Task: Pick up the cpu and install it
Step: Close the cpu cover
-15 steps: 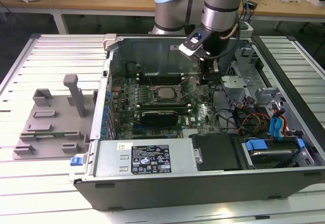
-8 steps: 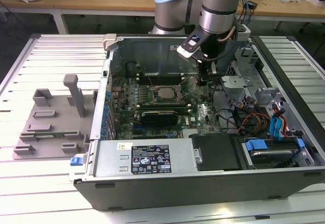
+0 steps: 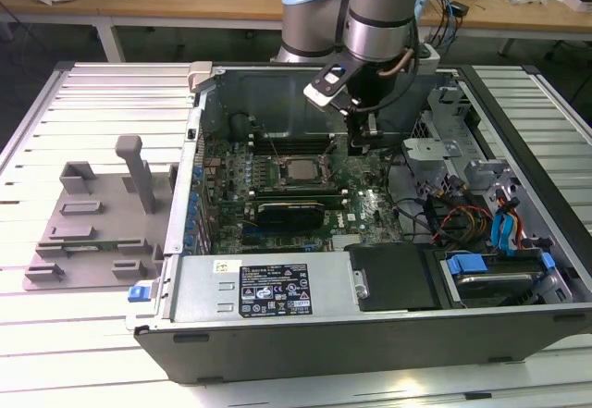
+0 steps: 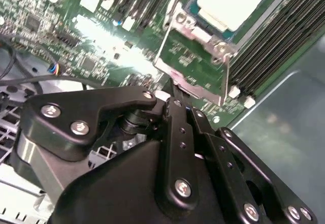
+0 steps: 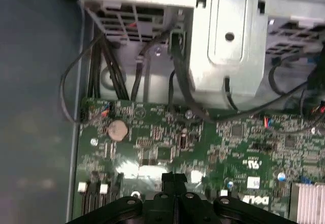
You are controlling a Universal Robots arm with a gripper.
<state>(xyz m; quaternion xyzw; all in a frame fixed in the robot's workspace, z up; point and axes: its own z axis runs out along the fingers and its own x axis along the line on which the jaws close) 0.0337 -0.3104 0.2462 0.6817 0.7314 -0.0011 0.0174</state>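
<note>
The cpu (image 3: 297, 169) lies flat inside the dark socket on the green motherboard, its silver-grey top facing up. In the second wrist view the cpu (image 4: 231, 0) shows as a pale shiny square held within the socket's metal frame (image 4: 195, 33). My gripper (image 3: 359, 145) hangs inside the open computer case, just to the exterior view's right of the socket and a little above the board. Its black fingers (image 5: 174, 179) stand together, shut, with nothing between them. In the second wrist view the gripper (image 4: 171, 96) points down at the board beside the socket's corner.
The case walls (image 3: 190, 149) ring the board. A grey fixture plate (image 3: 88, 223) with raised blocks sits outside at the exterior view's left. A metal drive cage (image 5: 228, 36) and loose cables (image 3: 444, 214) crowd the exterior view's right. A black card (image 3: 291, 212) lies in front of the socket.
</note>
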